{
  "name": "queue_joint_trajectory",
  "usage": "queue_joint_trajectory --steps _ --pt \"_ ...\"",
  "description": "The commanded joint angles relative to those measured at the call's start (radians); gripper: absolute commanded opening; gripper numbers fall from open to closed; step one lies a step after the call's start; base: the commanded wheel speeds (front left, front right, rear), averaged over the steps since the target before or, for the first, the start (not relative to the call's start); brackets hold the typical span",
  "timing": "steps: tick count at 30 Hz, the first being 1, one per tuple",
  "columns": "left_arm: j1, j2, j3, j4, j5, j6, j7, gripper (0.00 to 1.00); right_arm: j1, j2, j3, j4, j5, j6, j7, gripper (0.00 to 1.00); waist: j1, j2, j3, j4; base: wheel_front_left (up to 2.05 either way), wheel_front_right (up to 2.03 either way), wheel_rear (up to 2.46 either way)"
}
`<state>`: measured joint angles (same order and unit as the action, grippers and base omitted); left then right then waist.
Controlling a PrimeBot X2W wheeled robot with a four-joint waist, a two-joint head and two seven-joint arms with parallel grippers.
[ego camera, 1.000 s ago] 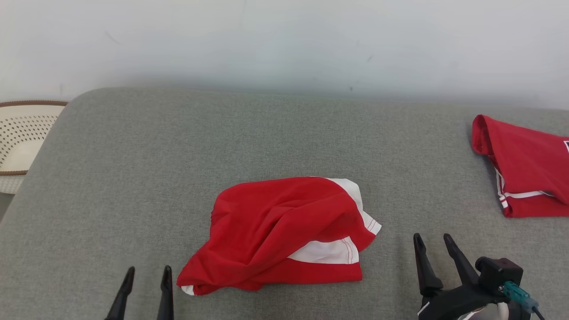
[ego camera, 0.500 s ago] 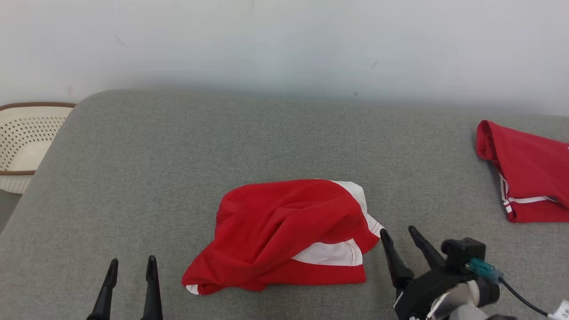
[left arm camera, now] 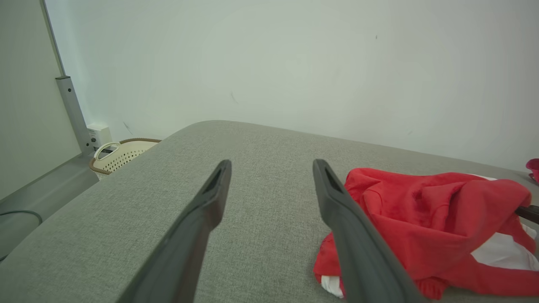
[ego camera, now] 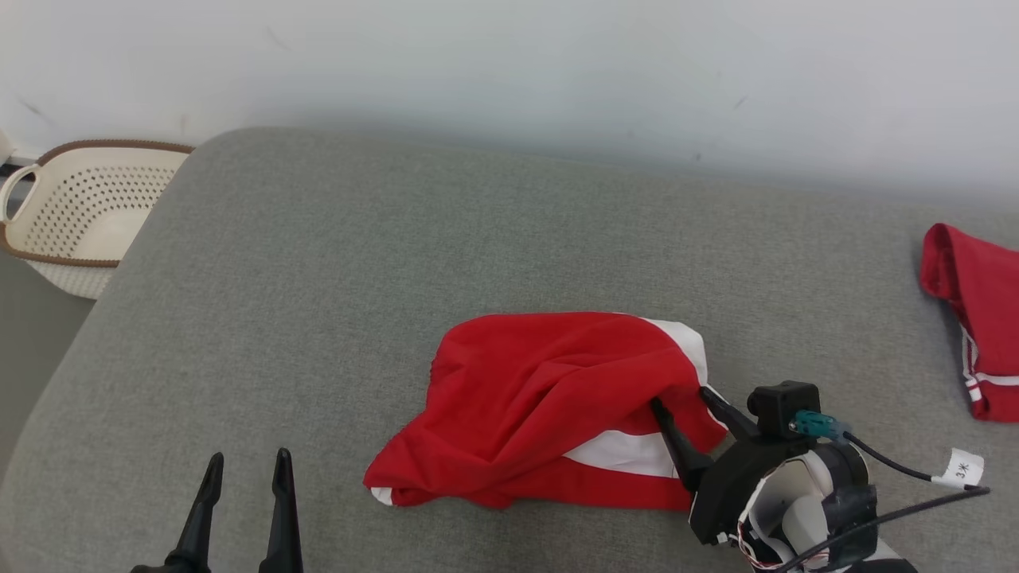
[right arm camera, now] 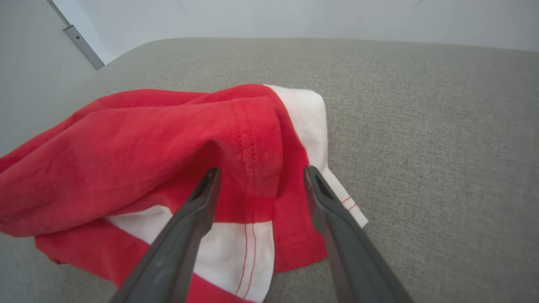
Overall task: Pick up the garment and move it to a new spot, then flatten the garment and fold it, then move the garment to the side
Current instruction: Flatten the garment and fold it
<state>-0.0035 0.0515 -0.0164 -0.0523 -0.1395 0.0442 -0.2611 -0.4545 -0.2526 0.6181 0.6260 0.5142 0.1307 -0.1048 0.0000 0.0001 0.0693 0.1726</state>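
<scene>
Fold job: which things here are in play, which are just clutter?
In play: crumpled red-and-white garment; right gripper, open, fingers over its right edge; left gripper, open, clear of the cloth; grey fabric-covered surface.
Clutter: second red garment with white stripes, far right; cream perforated plastic basket with brown rim, far left.

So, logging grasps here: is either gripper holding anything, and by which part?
Nothing is held. The right gripper is open, fingers astride the garment's right edge, not closed on it; the left gripper is open, off the garment.
</scene>
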Motion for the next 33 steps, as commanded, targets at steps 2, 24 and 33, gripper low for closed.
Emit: queue_joint_trajectory --steps 2,24,33 --pt "-0.011 -0.001 -0.006 0.003 -0.006 0.002 -0.006 1.00 -0.034 -0.010 0.031 0.033 0.019 0.000 0.001 1.00 0.0000 -0.0001 0.020 0.027 0.00 0.00 0.00" --pt "0.030 0.000 -0.033 0.032 -0.049 0.036 -0.006 1.00 -0.161 -0.253 0.046 -0.190 0.227 0.000 0.046 0.00 0.0000 -0.0001 -0.030 -0.089 0.00 0.00 0.00" --pt "0.048 -0.001 -0.036 0.039 -0.058 0.039 -0.006 1.00 0.097 -0.314 -0.109 -0.417 0.240 0.000 0.186 0.00 0.0000 -0.0001 -0.047 -0.110 0.00 0.00 0.00"
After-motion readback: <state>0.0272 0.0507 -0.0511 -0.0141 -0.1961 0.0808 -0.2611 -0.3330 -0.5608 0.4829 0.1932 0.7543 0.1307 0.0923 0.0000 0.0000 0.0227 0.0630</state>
